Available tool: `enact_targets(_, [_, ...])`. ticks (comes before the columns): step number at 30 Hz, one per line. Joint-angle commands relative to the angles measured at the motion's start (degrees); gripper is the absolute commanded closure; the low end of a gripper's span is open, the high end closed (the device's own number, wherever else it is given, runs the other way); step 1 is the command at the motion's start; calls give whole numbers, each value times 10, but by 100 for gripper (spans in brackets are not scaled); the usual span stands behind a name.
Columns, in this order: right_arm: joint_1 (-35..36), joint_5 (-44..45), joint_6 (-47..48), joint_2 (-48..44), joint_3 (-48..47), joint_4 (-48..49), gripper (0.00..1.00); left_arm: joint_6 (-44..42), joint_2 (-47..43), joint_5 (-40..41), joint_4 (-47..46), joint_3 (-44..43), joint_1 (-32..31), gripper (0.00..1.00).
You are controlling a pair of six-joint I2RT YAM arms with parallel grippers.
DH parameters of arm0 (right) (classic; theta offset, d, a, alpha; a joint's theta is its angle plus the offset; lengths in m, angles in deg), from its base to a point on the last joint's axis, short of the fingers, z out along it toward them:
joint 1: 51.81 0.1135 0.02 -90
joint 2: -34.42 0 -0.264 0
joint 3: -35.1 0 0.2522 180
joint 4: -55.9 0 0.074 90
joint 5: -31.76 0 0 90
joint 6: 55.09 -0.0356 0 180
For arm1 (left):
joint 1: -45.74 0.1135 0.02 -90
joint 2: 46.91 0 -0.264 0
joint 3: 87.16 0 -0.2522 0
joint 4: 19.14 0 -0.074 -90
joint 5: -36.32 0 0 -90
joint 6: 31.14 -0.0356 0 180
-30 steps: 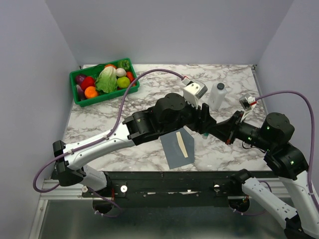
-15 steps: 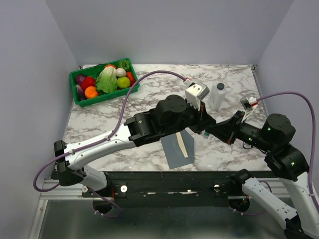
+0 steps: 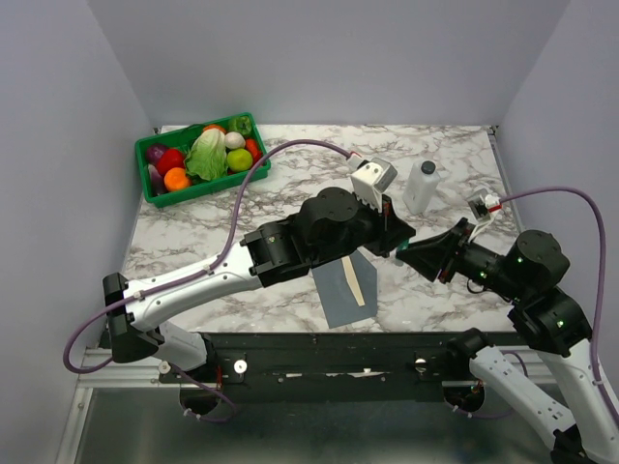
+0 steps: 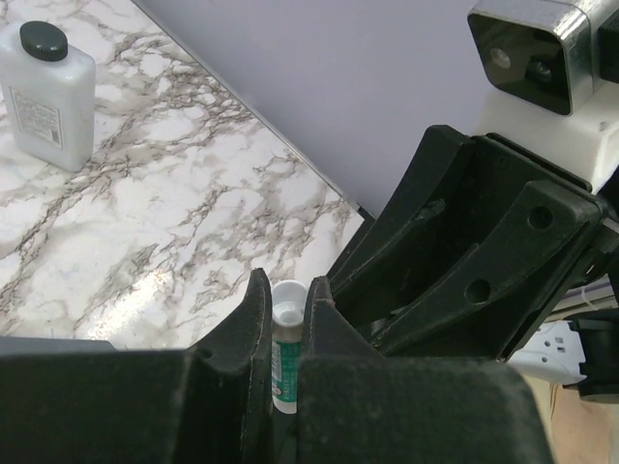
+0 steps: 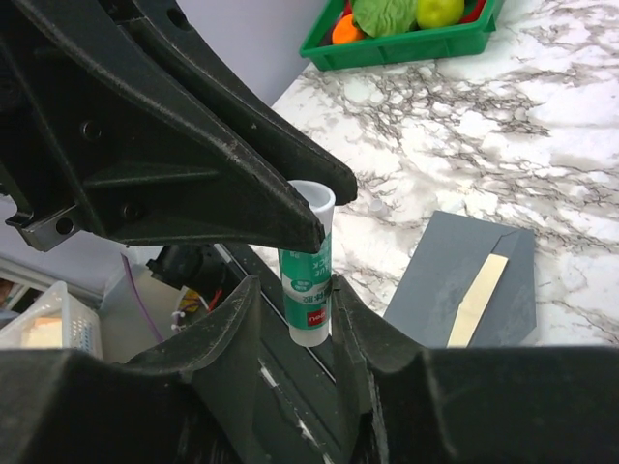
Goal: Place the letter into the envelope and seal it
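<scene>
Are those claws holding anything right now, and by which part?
Yes, a small green-labelled tube. The right fingers stand open around its lower body; the left fingers pinch its white top end, so only the left gripper holds it.

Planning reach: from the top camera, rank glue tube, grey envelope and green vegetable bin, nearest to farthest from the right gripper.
1. Glue tube, in the left gripper
2. Grey envelope, left, near edge
3. Green vegetable bin, far-left corner

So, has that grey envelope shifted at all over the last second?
No. The envelope lies at the same spot and the same angle, its lowest corner just as close to the near edge of the table as before.
</scene>
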State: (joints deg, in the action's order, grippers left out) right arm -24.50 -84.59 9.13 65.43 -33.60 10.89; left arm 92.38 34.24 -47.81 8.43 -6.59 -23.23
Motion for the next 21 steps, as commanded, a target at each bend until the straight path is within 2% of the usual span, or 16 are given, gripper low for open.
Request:
enact_targets(1, [2, 3, -9, -8, 5, 22, 58, 15, -20, 19, -33, 11, 1, 100])
enact_targets(5, [2, 4, -12, -9, 10, 30, 55, 22, -22, 15, -38, 15, 1, 100])
enact_targets(16, [2, 6, -12, -1, 17, 36, 56, 29, -26, 9, -50, 21, -3, 100])
enact_targets(19, [2, 6, -13, -2, 19, 38, 61, 30, -25, 7, -52, 21, -3, 100])
enact_targets(21, [2, 5, -13, -1, 20, 39, 73, 30, -24, 3, -53, 23, -4, 100])
